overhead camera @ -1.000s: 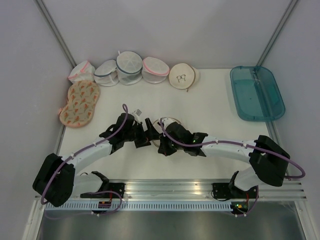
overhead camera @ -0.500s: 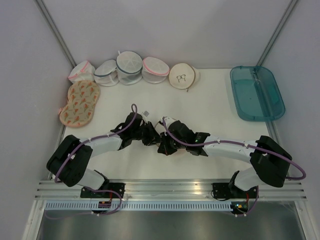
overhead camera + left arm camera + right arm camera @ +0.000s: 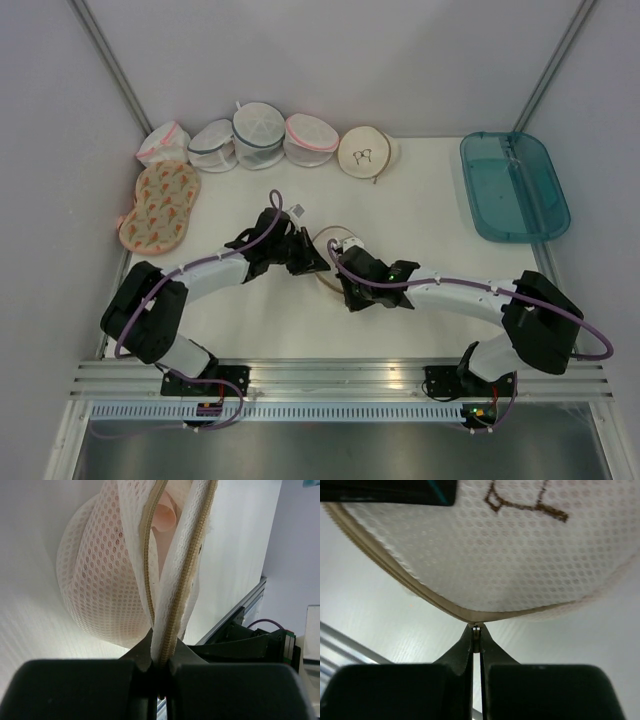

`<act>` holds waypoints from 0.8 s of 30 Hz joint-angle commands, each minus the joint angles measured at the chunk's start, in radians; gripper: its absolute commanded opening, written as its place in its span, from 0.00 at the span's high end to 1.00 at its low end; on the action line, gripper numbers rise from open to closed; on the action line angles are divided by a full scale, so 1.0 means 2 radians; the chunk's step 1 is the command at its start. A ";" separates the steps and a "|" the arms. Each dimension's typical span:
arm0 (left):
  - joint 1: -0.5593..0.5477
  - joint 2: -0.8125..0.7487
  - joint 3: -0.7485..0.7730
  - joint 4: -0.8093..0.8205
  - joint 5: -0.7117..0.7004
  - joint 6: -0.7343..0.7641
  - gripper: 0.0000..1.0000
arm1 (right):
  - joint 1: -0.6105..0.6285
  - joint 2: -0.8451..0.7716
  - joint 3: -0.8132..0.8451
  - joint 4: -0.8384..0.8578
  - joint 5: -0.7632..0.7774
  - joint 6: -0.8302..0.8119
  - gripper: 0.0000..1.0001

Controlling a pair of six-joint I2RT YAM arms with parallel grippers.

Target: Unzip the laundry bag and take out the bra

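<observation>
The left arm and right arm flank the laundry bag; bare table lies open behind it.

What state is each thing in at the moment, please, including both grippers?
laundry bag: partly unzipped, its two zip edges spread apart.
bra: inside the bag, peach fabric showing through the gap.
left gripper: shut on the bag's zip edge.
right gripper: shut on the bag's zip rim.
</observation>
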 commanded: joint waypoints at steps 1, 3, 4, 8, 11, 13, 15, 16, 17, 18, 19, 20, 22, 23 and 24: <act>0.010 0.015 0.029 0.000 -0.011 0.048 0.98 | 0.002 0.015 0.025 -0.087 0.079 0.008 1.00; 0.011 0.021 0.039 -0.006 -0.007 0.060 0.98 | 0.002 0.019 0.034 -0.107 0.127 0.014 1.00; 0.012 0.027 0.042 -0.010 -0.001 0.072 0.98 | 0.002 0.024 0.037 -0.113 0.143 0.015 1.00; 0.014 0.043 0.061 -0.026 0.022 0.106 0.98 | -0.003 0.047 0.053 -0.139 0.219 0.022 0.99; 0.015 0.054 0.078 -0.041 0.036 0.136 0.98 | -0.012 0.066 0.062 -0.140 0.255 0.023 0.99; 0.017 0.062 0.091 -0.049 0.055 0.158 0.98 | -0.019 0.080 0.067 -0.141 0.282 0.024 1.00; 0.019 0.077 0.105 -0.057 0.076 0.172 0.98 | -0.026 0.090 0.075 -0.140 0.298 0.024 1.00; 0.019 0.081 0.110 -0.061 0.093 0.183 0.98 | -0.030 0.099 0.077 -0.137 0.314 0.024 1.00; 0.019 0.087 0.115 -0.063 0.101 0.188 0.98 | -0.032 0.103 0.084 -0.137 0.320 0.024 0.99; 0.019 0.098 0.122 -0.067 0.111 0.192 0.98 | -0.037 0.109 0.087 -0.137 0.326 0.024 1.00; 0.019 0.103 0.126 -0.071 0.122 0.201 0.98 | -0.040 0.109 0.090 -0.135 0.344 0.024 1.00; 0.019 0.107 0.130 -0.074 0.125 0.204 0.98 | -0.041 0.111 0.095 -0.135 0.353 0.027 1.00; 0.019 0.118 0.137 -0.082 0.137 0.215 0.98 | -0.048 0.110 0.099 -0.134 0.370 0.030 1.00; 0.019 0.120 0.139 -0.086 0.139 0.217 0.98 | -0.049 0.109 0.102 -0.130 0.383 0.030 0.99; 0.019 0.124 0.141 -0.086 0.143 0.219 0.98 | -0.054 0.108 0.103 -0.127 0.384 0.023 1.00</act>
